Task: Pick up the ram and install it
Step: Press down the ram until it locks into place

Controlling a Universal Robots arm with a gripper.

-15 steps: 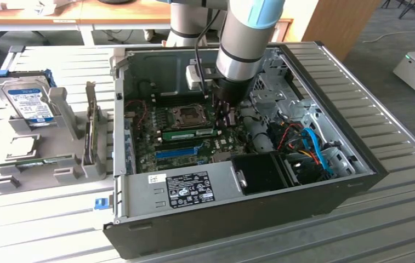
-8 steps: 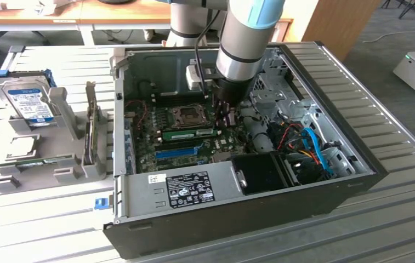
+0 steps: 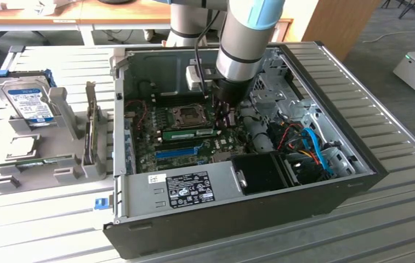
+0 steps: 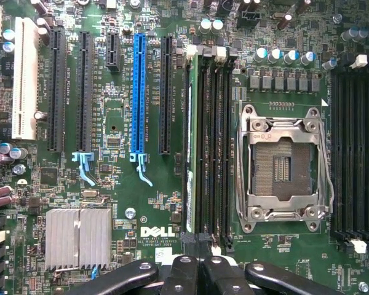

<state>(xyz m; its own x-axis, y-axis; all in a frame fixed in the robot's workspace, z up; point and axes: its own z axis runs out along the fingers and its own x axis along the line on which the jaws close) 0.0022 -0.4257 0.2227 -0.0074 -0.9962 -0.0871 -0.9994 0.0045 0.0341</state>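
Well off toward the exterior view's left of the gripper sits a drive in a rack; just beside the gripper the ram stands seated in its slot on the motherboard; the gripper, fingers closed and empty, hangs just above the ram.

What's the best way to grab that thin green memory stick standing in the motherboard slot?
I'd pinch the thin green ram stick by its top edge, squeezing its two flat faces and coming straight down. It stands on edge in its slot beside empty black slots, so only the top looks free.
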